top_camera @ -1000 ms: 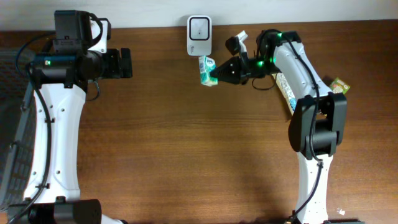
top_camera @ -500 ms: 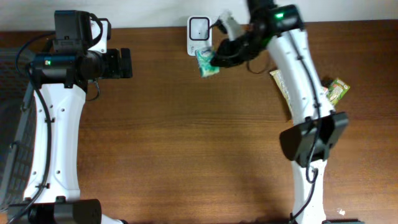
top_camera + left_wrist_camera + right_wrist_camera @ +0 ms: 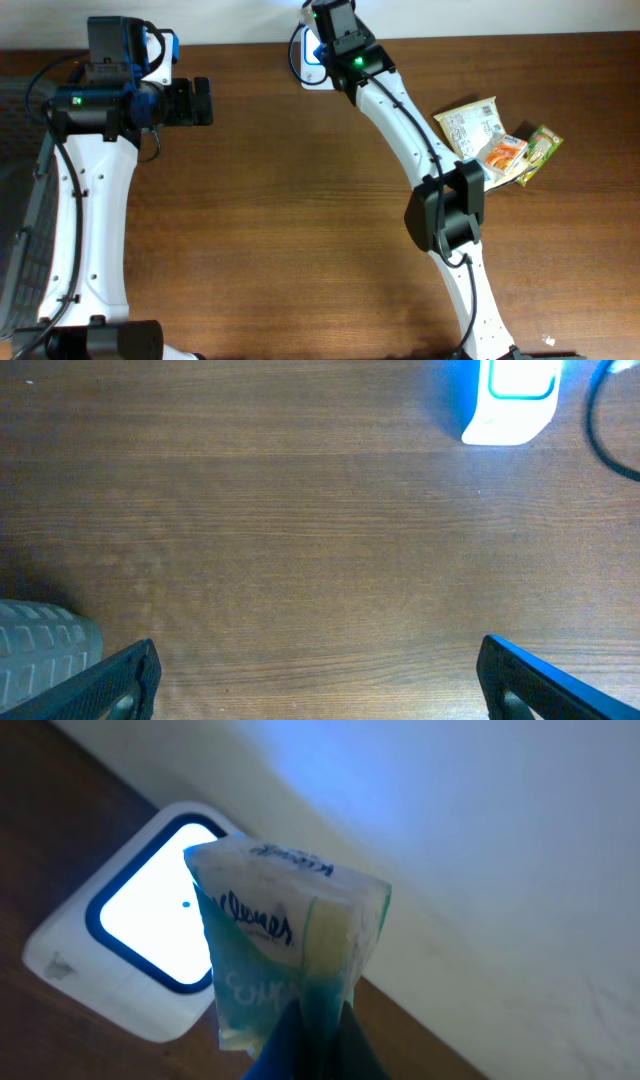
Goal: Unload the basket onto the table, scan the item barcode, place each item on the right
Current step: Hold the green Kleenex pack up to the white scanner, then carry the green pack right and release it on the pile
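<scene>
Clamped tight in the right gripper (image 3: 305,1042) by its lower edge: a pale green tissue packet (image 3: 285,945), standing upright above the dark fingers and filling the middle of the right wrist view. Just behind the packet and partly covered by it: a white scanner (image 3: 140,945) with a glowing window framed in blue, lying on the brown table (image 3: 40,850) close to the pale wall (image 3: 480,840). From overhead, packet and right fingers hidden beneath the arm's wrist at the table's far edge, with only the scanner's left side peeking out, tinged blue. Well to the left, over bare wood, jaws spread wide and gripping nothing: the left gripper (image 3: 201,101). In the left wrist view, just its two dark fingertips (image 3: 120,680) at the lower corners, and the scanner far ahead at the top right. On the table's right side, beside the right arm: three snack packets (image 3: 470,125) in a loose, overlapping cluster.
</scene>
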`<control>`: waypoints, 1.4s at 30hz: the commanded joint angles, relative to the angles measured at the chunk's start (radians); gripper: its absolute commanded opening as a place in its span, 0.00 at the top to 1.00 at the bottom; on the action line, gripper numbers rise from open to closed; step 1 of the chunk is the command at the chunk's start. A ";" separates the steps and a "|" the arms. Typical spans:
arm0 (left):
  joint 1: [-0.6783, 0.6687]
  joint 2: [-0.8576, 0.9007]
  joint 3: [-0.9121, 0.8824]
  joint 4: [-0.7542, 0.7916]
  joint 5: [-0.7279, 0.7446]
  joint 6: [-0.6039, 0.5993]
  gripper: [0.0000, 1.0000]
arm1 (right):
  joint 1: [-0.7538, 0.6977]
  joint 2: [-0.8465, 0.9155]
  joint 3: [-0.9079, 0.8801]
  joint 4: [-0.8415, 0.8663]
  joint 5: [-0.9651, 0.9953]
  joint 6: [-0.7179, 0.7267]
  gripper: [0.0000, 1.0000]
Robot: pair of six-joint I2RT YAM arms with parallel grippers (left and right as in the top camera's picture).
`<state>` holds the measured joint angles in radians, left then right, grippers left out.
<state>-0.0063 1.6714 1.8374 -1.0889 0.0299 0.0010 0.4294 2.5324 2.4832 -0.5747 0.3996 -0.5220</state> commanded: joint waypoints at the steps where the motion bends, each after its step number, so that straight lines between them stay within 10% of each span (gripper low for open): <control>1: -0.004 -0.016 0.011 0.001 0.008 0.015 0.01 | 0.010 0.047 0.006 0.045 0.033 -0.104 0.96; 16: -0.004 -0.016 0.011 0.001 0.008 0.015 0.01 | 0.023 -0.022 0.003 0.036 0.018 -0.033 0.96; 28: -0.004 -0.016 0.011 0.001 0.008 0.015 0.01 | -0.312 -0.446 -0.037 -1.076 -0.183 0.766 0.96; 36: -0.004 -0.016 0.011 0.001 0.008 0.015 0.01 | -0.537 -0.443 -0.599 -0.675 -0.272 0.815 0.83; 42: -0.004 -0.016 0.011 0.001 0.008 0.015 0.01 | -0.536 -0.455 -0.487 -0.717 -0.286 0.808 0.55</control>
<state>-0.0063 1.6718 1.8374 -1.0889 0.0303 0.0010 -0.1097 2.1075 1.9011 -1.2461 0.1280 0.2863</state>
